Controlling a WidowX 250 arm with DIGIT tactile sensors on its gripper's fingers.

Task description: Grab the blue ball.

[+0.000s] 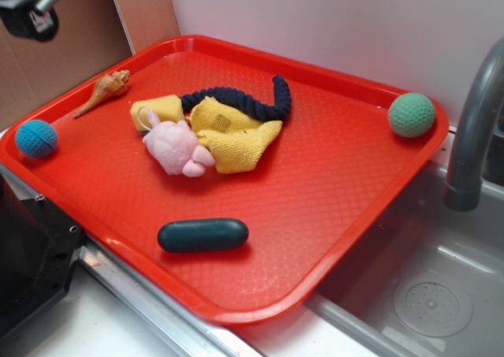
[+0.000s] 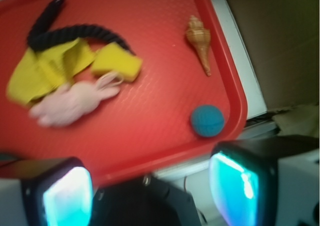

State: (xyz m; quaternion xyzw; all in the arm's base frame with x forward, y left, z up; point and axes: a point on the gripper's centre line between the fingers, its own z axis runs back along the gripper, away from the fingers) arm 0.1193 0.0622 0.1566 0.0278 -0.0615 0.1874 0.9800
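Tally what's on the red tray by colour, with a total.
Blue: 1, ball
Green: 1, ball
Teal: 1, capsule
Yellow: 2, cloth, sponge
Pink: 1, plush
Navy: 1, rope
Tan: 1, shell
Total: 8

Carrier: a red tray (image 1: 331, 207) with a raised rim and dimpled floor, seen beneath the jaws in the wrist view.
Blue ball (image 2: 207, 120): set on the tray near its corner — just ahead of the right-hand jaw, nearest to the jaws of all the items.
Seashell (image 2: 199, 42): laid beyond the ball, along the same rim.
Pink plush toy (image 2: 70, 102): placed ahead of the left-hand jaw.
Yellow cloth (image 2: 45, 69): spread past the plush toy.
Yellow sponge (image 2: 117, 61): beside the cloth.
Dark rope (image 2: 65, 32): curled farthest from the jaws.
Green ball (image 1: 411, 114): at a far corner — well apart from the jaws.
Dark teal capsule (image 1: 203, 235): lying alone on the tray floor.
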